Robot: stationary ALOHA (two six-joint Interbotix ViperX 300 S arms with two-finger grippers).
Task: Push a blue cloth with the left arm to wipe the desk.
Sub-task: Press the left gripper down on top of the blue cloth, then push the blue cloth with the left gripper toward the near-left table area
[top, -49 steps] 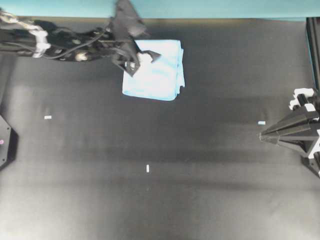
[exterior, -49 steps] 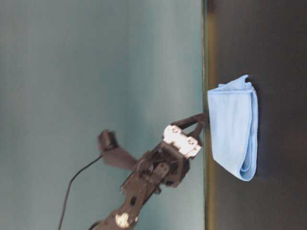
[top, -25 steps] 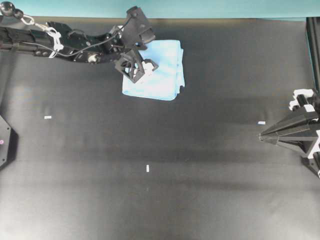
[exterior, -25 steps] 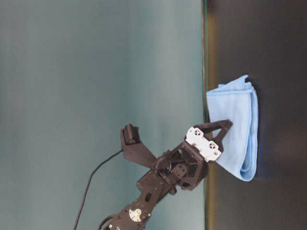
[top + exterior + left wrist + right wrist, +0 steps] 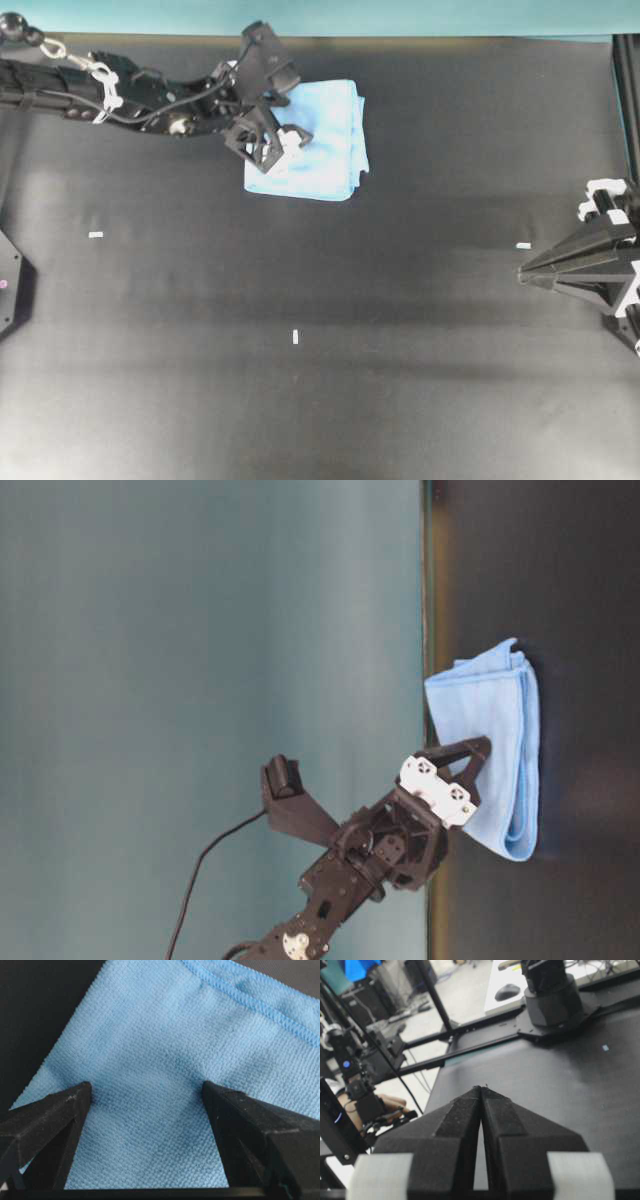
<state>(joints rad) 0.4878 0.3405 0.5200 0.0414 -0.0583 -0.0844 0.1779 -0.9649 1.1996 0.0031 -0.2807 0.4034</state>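
The blue cloth (image 5: 318, 145) lay folded square on the black bench (image 5: 400, 330), up near the teal border strip (image 5: 420, 16) at roughly 11 o'clock in the overhead view, its layered edges showing at the side in the table-level view (image 5: 500, 755). The left arm (image 5: 130, 90) reached in from 9 o'clock along the far edge of the bench, w/ the left gripper (image 5: 272, 145) over the cloth's 9 o'clock part. In the wrist view the left jaws stood wide apart, both black fingertips (image 5: 60, 1110) resting on or just above the weave w/ bare cloth (image 5: 165, 1060) between them; nothing was pinched, and actual contact couldn't be told for sure. Table-level view showed the fingers angled down onto the cloth's upper face. Further out, three tiny white tape scraps sat on the bench: one at 9 o'clock (image 5: 96, 235), one near centre (image 5: 296, 337), one at 3 o'clock (image 5: 523, 245), all well apart from the cloth. The right gripper (image 5: 525, 271) was parked at the 3 o'clock edge, its jaws pressed together w/ nothing between them, per the right wrist view (image 5: 481, 1091).
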